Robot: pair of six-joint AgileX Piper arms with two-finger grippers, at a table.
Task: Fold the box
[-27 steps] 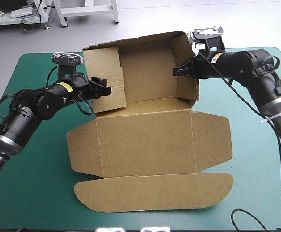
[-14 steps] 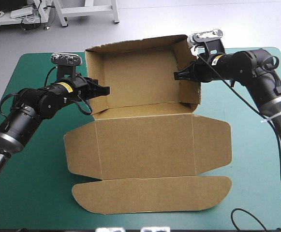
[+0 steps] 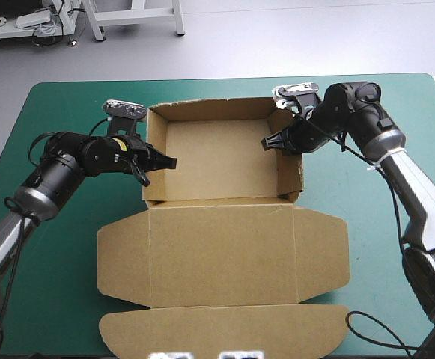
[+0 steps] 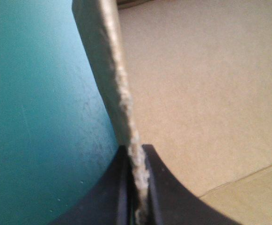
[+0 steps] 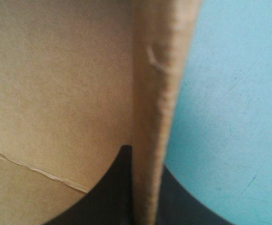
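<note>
Clamping the box [image 3: 217, 161] by its 2 side walls [image 3: 154, 133], fingers nearly closed, left gripper [image 3: 172, 161] and right gripper [image 3: 266, 143] bring it, still tilted, down level; lid [image 3: 224, 254] flat.

box [image 3: 221, 247] tray tipped down part way, still tilted, whole sheet slid nearer; left gripper [image 3: 170, 161] and right gripper [image 3: 266, 143] came lower with the side walls, left inner flap gone flush

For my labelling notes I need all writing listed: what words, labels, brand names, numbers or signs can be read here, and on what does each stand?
No text can be read.
Brown box: plain board in every view, no print.
Teal-green cover: nothing on it.
Small yellow label just behind the left gripper: too small to read.
</note>
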